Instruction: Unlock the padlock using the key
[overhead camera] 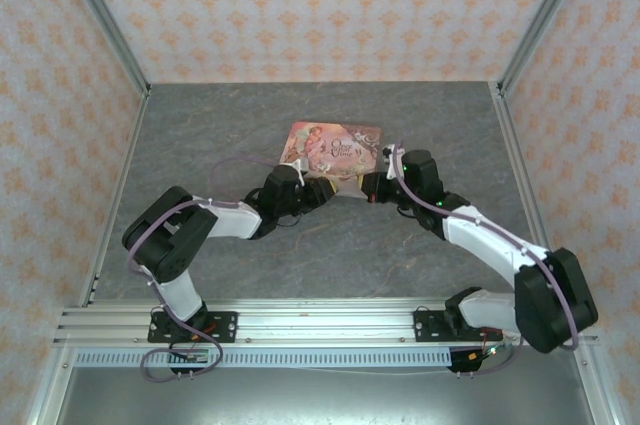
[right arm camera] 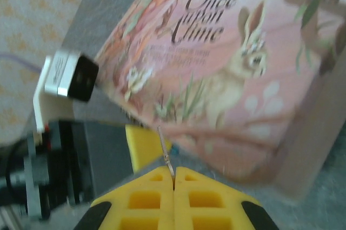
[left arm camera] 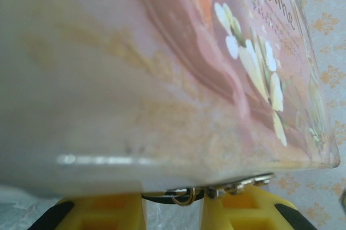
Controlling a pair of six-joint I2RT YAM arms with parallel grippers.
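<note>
**A:** From above?
**B:** The pink box lies on the counter, and both arms meet at its near edge.
**A:** Left wrist?
**B:** The left jaws are narrow, either side of a metal ring under the box's edge. I can't tell if they're pinching it. The padlock is too blurred to pick out, likely there.
**A:** Right wrist?
**B:** The right jaws are clamped on the key, near the box's edge. I'd steady the lock and feed the tip in slowly; the keyhole is hidden.

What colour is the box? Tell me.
Pink box, rabbit illustration; best in right wrist view.
</note>
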